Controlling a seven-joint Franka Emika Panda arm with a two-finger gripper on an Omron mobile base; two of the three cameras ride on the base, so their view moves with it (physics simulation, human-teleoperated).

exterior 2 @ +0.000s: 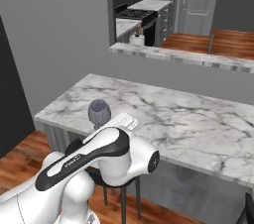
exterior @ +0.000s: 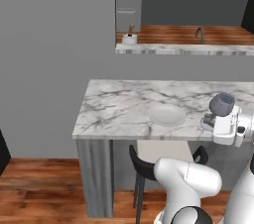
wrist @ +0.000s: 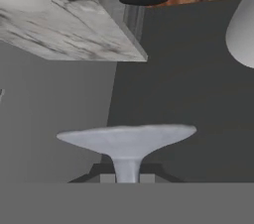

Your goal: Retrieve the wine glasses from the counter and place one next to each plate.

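Glass [exterior: 222, 103] sits in the gripper [exterior: 212, 120], bowl up in both base views, its stem clamped between the closed fingers; the bowl stands clear above the white hand. In the hand view the glass's round foot [wrist: 127, 140] spreads wide just ahead of the fingertips, with the stem running down between them.

From the left base view, the glass hangs over the bar [exterior: 119, 106] near its front edge, to the right of a plate [exterior: 166, 115] that lies flat on the marble close to that same edge. Glass and plate are near each other but apart; whether the foot touches the marble I cannot tell. In the right base view the bowl [exterior 2: 99, 111] shows above the bar's near-left corner region, with the arm's upper link in front of it hiding the stem and the plate.

The arm rises from the base, bends at a raised elbow [exterior: 188, 177] and reaches forward at about the bar's height, with the hand turned level so the fingers point sideways toward the plate. A black stool [exterior: 143, 168] stands under the bar's front edge, just behind the elbow.
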